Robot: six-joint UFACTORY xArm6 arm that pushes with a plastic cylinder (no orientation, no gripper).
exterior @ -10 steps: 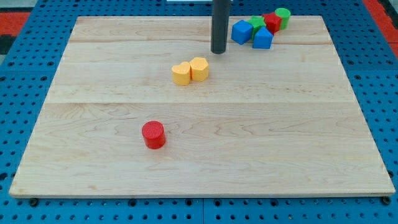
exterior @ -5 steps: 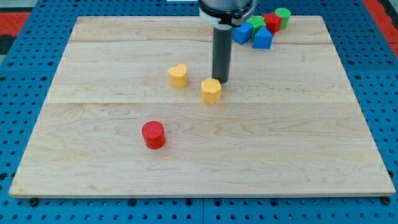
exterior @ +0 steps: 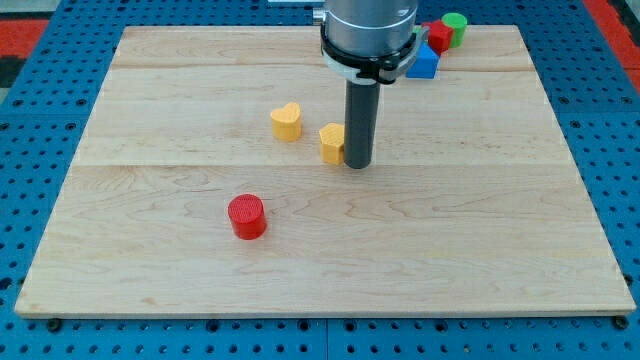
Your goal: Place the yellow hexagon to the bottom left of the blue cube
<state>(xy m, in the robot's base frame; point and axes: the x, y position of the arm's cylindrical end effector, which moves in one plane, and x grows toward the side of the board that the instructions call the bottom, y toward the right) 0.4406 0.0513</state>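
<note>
The yellow hexagon [exterior: 331, 142] lies near the board's middle, partly hidden on its right side by my rod. My tip [exterior: 357, 164] rests on the board right against the hexagon's right side. A yellow heart-shaped block [exterior: 286, 121] lies a little to the hexagon's upper left. Only a part of a blue block [exterior: 424, 64] shows at the view's top, to the right of the arm's body; the arm hides the blue cube.
A red cylinder [exterior: 246, 216] stands toward the view's lower left. A red block [exterior: 437, 36] and a green cylinder [exterior: 455, 27] sit at the board's top edge, right of the arm. The wooden board [exterior: 500, 220] lies on a blue pegboard.
My tip came down from the top, pushed the yellow hexagon away from the heart block, then moved to the hexagon's right side. The arm's body now hides the blue cube.
</note>
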